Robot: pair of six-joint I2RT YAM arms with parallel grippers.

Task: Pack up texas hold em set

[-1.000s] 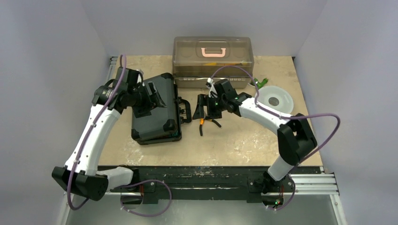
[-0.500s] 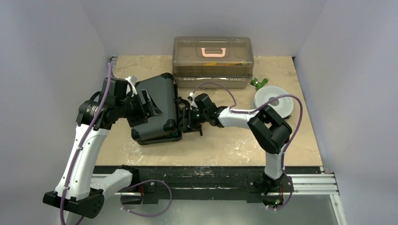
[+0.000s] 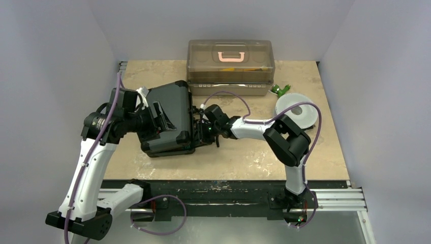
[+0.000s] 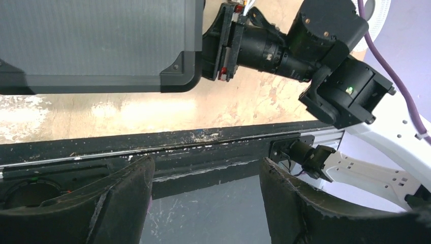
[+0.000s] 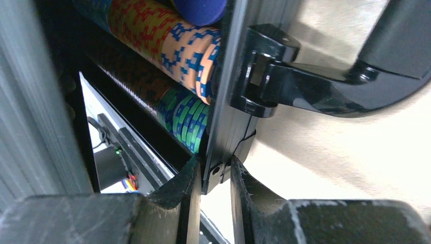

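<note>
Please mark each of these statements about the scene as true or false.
1. The right gripper is pinching an edge of the black case. True.
2. The left gripper is clamped on the case's handle. False: its fingers stand wide apart with nothing between them.
3. The case is fully shut, with no chips showing. False: the right wrist view shows rows of poker chips through the gap.
4. The brown box has a pink handle on top. True.
5. The white plate lies to the left of the case. False: it lies to the right of the case.
</note>
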